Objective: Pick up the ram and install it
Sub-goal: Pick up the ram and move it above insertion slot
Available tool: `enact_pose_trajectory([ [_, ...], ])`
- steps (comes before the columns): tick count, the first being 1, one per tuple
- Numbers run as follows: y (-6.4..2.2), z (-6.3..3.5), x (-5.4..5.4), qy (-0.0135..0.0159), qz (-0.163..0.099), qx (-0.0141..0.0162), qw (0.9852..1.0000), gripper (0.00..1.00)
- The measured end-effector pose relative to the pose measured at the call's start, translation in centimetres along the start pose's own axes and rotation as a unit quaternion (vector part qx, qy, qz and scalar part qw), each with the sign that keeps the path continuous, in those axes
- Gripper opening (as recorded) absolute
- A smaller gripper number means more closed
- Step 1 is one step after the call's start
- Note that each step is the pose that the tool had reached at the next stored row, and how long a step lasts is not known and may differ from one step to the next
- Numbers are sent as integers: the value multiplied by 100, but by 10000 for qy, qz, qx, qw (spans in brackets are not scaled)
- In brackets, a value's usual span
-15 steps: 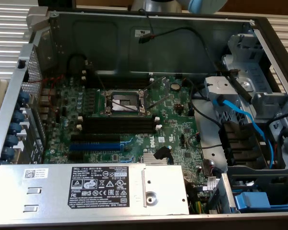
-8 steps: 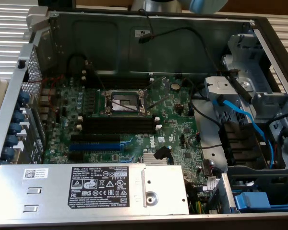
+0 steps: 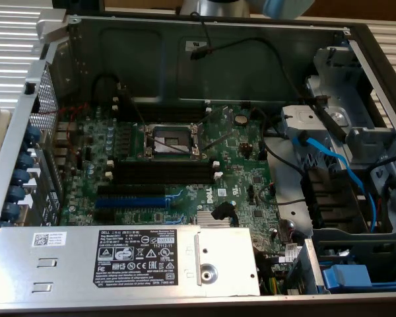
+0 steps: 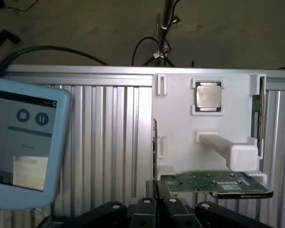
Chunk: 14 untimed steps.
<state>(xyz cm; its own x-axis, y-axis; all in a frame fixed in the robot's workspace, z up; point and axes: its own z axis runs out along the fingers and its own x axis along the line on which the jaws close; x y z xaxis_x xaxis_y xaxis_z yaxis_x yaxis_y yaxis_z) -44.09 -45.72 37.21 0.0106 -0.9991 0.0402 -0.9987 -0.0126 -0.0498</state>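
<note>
**Exterior view, from 9 o'clock to 3 o'clock.** An open computer case [image 3: 26, 132] holds a green motherboard [image 3: 237, 165]. A blue expansion slot [image 3: 129, 197] lies at 7 o'clock from the processor socket [image 3: 177, 140]. The black memory slots [image 3: 165, 173] lie at 6 o'clock from the socket and are unfilled. The power supply [image 3: 119, 257] sits at 7 o'clock in the frame, and blue cables [image 3: 346, 168] run at 3 o'clock.

**Wrist view.** A tablet [image 4: 23, 142] rests on a ribbed metal table [image 4: 109, 142]. Beside it, a white fixture [image 4: 180, 118] carries a processor chip [image 4: 209, 95]. A graphics card sits in the fixture edge nearest the gripper [image 4: 159, 205]. The gripper's fingers [image 4: 145, 209] are pressed together and hold the ram.
</note>
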Motion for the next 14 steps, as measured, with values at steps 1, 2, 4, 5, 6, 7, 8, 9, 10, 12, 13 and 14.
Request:
enact_pose_trajectory([
  [1, -33, -27, 6, 0, 0, 0, 10000, 12],
  [2, -65, -52, 12, 0, -1, -1, 10000, 12],
  [4, -167, -122, 23, 0, -2, -2, 10000, 12],
  [5, -201, -146, 25, 0, -3, -3, 10000, 12],
  [6, -233, -170, 28, 0, -4, -4, 10000, 12],
  [7, -267, -199, 32, 0, -5, -5, 10000, 12],
  [8, -298, -227, 36, 0, -6, -6, 10000, 12],
  [9, -330, -258, 40, -1, -6, -7, 10000, 12],
  [10, -365, -291, 45, -1, -7, -8, 10000, 12],
  [12, -436, -352, 54, -1, -8, -12, 10000, 12],
  [13, -473, -382, 58, -1, -9, -16, 10000, 12],
  [14, -509, -411, 62, -2, -11, -19, 10000, 12],
])
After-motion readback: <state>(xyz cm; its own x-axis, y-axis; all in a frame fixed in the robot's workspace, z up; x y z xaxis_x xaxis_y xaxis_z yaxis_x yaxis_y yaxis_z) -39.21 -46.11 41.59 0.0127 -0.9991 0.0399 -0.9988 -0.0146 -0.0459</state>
